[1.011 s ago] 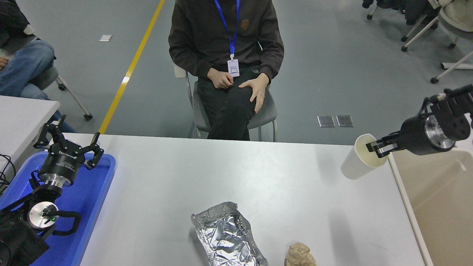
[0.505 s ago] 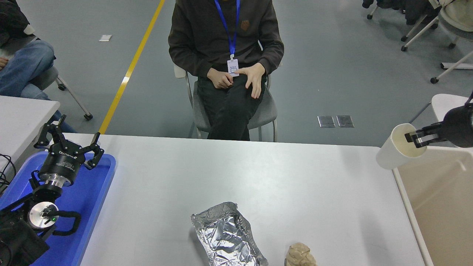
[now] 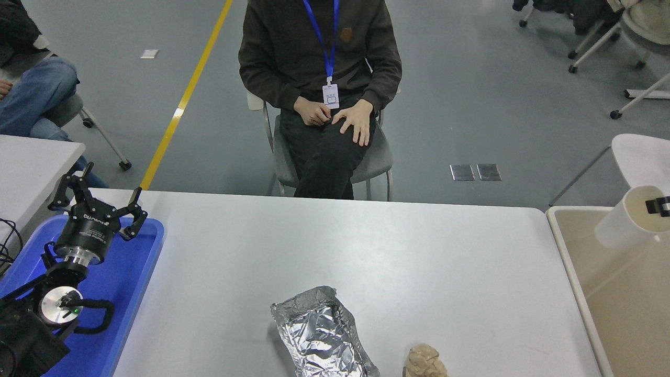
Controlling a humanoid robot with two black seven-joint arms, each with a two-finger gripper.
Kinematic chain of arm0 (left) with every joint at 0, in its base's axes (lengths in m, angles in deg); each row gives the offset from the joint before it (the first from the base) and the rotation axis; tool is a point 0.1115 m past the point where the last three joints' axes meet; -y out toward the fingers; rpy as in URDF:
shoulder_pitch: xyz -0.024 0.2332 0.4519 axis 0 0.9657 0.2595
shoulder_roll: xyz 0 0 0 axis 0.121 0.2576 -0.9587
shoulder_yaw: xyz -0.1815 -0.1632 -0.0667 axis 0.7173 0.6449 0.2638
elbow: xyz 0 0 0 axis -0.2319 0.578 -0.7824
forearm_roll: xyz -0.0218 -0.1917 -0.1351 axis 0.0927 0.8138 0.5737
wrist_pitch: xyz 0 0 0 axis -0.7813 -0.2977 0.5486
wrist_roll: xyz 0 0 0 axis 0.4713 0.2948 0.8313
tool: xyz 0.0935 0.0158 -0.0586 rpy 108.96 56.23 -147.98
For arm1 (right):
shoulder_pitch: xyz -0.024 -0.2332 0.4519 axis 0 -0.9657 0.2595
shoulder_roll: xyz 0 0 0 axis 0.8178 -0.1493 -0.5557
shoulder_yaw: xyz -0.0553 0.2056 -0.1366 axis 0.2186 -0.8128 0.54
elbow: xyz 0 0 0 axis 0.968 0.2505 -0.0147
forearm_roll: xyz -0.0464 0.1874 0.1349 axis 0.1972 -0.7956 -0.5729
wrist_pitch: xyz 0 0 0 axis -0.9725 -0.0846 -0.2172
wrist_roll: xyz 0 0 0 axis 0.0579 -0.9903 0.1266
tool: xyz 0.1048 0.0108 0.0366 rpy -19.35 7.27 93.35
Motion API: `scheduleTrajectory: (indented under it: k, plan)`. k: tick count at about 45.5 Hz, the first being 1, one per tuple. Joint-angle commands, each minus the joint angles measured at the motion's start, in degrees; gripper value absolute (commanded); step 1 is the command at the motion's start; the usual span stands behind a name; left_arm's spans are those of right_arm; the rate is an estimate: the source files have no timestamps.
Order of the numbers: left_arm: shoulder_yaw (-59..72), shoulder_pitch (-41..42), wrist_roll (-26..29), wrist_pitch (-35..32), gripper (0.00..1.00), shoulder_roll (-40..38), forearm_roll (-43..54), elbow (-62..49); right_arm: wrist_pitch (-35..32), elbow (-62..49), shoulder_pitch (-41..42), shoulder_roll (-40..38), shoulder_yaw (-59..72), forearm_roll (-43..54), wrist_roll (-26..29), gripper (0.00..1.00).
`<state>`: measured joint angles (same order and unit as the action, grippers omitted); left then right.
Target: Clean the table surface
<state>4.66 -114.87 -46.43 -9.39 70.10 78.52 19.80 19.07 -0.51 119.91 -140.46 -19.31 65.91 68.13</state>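
The table surface [image 3: 366, 251] is a wide grey-white top filling the middle of the head view. A crumpled foil bag [image 3: 320, 335] and a beige crumpled paper wad [image 3: 425, 361] lie near its front edge. My right gripper [image 3: 658, 206] shows only as fingertips at the right edge, shut on the rim of a white paper cup [image 3: 625, 220], which hangs tilted over the beige bin [image 3: 617, 303]. My left gripper [image 3: 97, 207] is parked open above the blue tray [image 3: 125, 283] at the lower left.
A person sits on a chair [image 3: 335, 157] at the far side, hands on their lap. A smaller white table [image 3: 31, 167] stands at the left with another seated person behind it. A white chair seat [image 3: 641, 157] is beyond the bin.
My right gripper has carried the white cup rightward, off the table's far right corner and over the bin; most of the arm has left the picture. The person's hand shifted slightly.
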Motion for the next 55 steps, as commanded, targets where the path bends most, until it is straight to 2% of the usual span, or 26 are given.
scheduleTrajectory:
  k: [1, 12, 26, 35, 48, 55]
  plan:
    - [0.0, 0.0, 0.0, 0.0, 1.00, 0.0, 0.0, 0.0, 4.2, -8.7, -6.8, 0.0, -0.4, 0.0, -4.4, 0.00]
    - [0.0, 0.0, 0.0, 0.0, 1.00, 0.0, 0.0, 0.0, 12.1, -13.5, -15.3, 0.4, -0.2, -0.2, -8.2, 0.00]
    - [0.0, 0.0, 0.0, 0.0, 1.00, 0.0, 0.0, 0.0, 20.9, -27.7, -25.7, 10.4, -0.4, -8.3, -7.6, 0.00]
    - [0.1, 0.0, 0.0, 0.0, 1.00, 0.0, 0.0, 0.0, 25.6, -40.2, -33.2, 20.3, -0.3, -13.1, -7.1, 0.00]
    - [0.0, 0.0, 0.0, 0.0, 1.00, 0.0, 0.0, 0.0, 26.0, -55.2, -40.3, 27.1, 0.3, -17.0, -7.8, 0.00]
    - [0.0, 0.0, 0.0, 0.0, 1.00, 0.0, 0.0, 0.0, 26.3, -58.7, -42.8, 31.4, 0.4, -19.8, -7.8, 0.00]
